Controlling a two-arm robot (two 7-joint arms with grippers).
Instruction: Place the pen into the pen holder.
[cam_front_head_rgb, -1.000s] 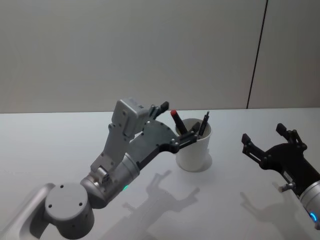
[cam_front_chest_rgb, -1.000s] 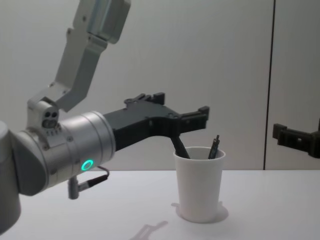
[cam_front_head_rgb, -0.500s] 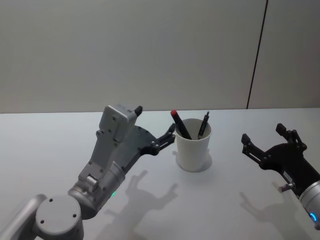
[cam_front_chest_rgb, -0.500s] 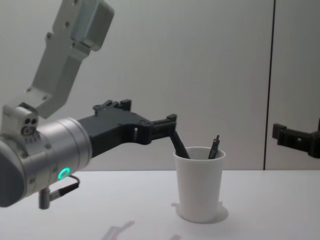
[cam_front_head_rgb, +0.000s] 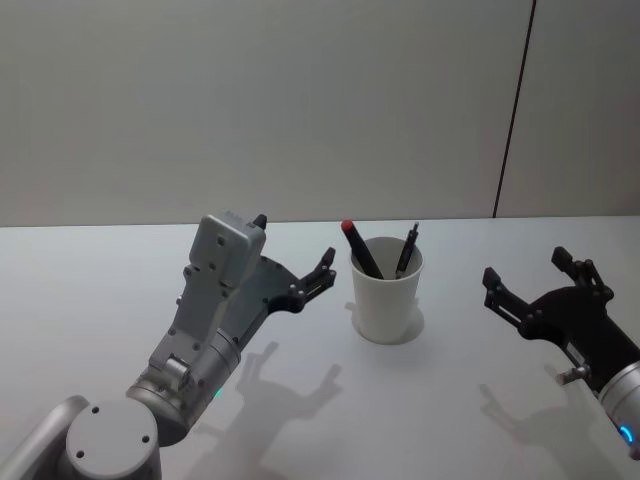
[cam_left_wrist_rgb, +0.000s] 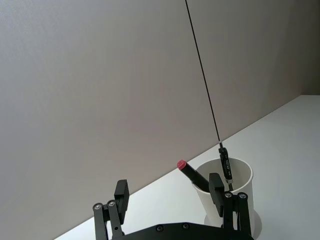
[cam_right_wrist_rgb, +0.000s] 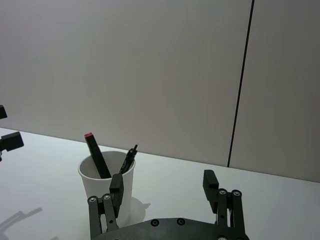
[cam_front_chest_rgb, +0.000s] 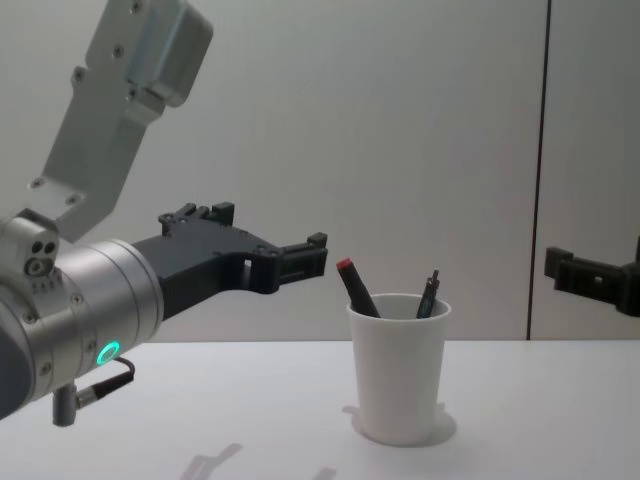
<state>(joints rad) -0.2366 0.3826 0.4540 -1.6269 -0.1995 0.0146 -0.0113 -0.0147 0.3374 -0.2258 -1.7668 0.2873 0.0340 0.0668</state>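
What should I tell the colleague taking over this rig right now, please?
Left tool: open, empty, in the air just left of the pen holder.
Right tool: open, empty, parked to the right of the holder.
Red-capped pen: standing tilted in the holder, beside a thin black pen.
Done: the pen is in the holder and released.
Left: nothing on the placement, by the look of it; possibly only parking the left arm.

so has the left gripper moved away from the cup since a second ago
Yes. The left gripper has pulled back toward the robot's left, away from the pen holder; its open fingers were at the cup's rim, and now sit clear of it.
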